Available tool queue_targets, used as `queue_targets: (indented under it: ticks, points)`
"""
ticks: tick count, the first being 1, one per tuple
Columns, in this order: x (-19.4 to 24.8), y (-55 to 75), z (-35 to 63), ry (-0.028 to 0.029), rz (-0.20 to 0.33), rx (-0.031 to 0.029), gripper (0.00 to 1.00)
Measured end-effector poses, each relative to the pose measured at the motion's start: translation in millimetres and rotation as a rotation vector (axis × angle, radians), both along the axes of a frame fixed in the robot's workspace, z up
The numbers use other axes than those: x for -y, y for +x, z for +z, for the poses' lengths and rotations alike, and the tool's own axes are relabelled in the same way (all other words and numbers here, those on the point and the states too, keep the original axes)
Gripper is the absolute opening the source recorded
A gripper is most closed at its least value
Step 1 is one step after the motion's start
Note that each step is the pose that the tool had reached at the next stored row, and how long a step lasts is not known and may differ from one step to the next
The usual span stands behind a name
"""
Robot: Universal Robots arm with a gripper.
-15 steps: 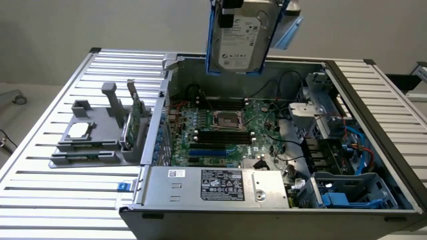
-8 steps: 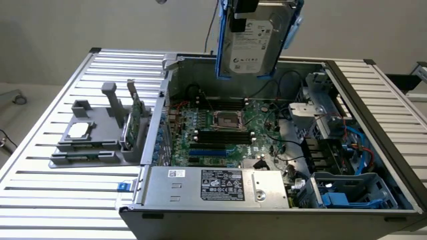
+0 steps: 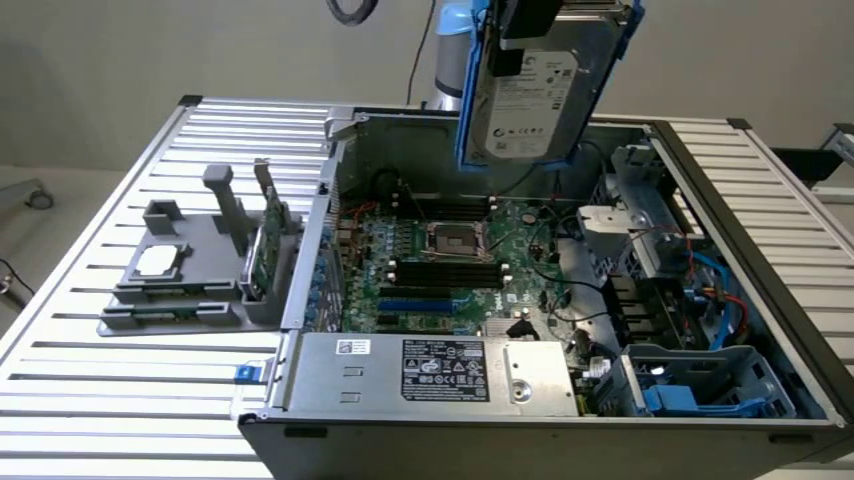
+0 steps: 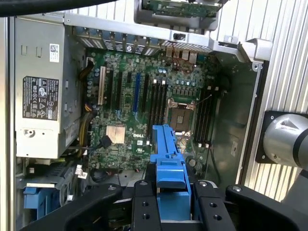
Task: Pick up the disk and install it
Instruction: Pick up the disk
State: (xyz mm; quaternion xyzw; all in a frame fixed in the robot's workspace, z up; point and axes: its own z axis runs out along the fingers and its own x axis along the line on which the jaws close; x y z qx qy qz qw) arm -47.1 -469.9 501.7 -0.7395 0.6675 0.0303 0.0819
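Gripper is clamped on the blue carrier of the disk; disk is hung on edge, high over the open computer case, presumably so the motherboard is cleared.

The exterior view looks obliquely down on the open case from farther off; the wrist view faces straight down, nearer; both share the motherboard.
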Motion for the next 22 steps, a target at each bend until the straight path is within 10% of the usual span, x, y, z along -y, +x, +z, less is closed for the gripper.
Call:
queue_targets:
  ticks: [22]
  points:
    - [50.4, 53.5, 0.0, 0.0036, 0.0, 0.0028, 0.33]
